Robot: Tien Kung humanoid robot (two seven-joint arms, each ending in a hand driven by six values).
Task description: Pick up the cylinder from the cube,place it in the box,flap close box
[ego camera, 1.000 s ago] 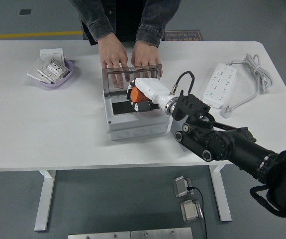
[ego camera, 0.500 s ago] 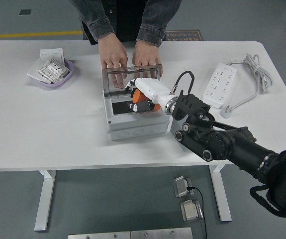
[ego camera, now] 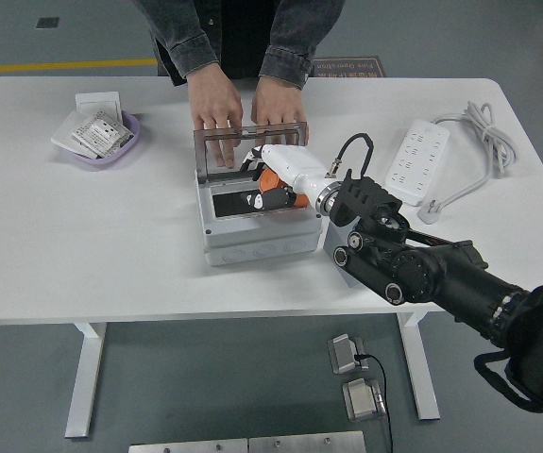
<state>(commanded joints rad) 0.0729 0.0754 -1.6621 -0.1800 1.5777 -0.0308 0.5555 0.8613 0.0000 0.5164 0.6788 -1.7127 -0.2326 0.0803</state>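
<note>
On the white surface (ego camera: 82, 236) sits the grey box (ego camera: 257, 226), its clear lid (ego camera: 249, 146) upright and steadied by a person's two hands (ego camera: 216, 118). The right robot hand (ego camera: 273, 187) reaches inside, fingers curled around the orange cylinder (ego camera: 271, 189), which they largely hide.
</note>
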